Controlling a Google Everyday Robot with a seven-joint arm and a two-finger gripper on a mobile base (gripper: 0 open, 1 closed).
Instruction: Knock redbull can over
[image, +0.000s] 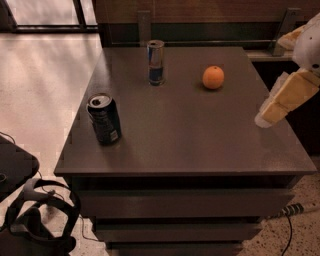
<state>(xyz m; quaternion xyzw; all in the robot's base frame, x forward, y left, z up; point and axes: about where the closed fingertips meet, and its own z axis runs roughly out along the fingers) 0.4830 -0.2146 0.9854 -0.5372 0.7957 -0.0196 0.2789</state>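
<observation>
The redbull can (155, 62) stands upright near the far edge of the dark table (190, 145), left of centre. It is slim, blue and silver with a silver top. My gripper (270, 112) is at the right edge of the view, above the table's right side, pale and yellowish. It is well away from the can, to its right and nearer the front.
A wider dark can (104, 119) with a white label patch stands upright near the table's left front. An orange (213, 77) lies right of the redbull can. A VR headset and cables lie on the floor at lower left.
</observation>
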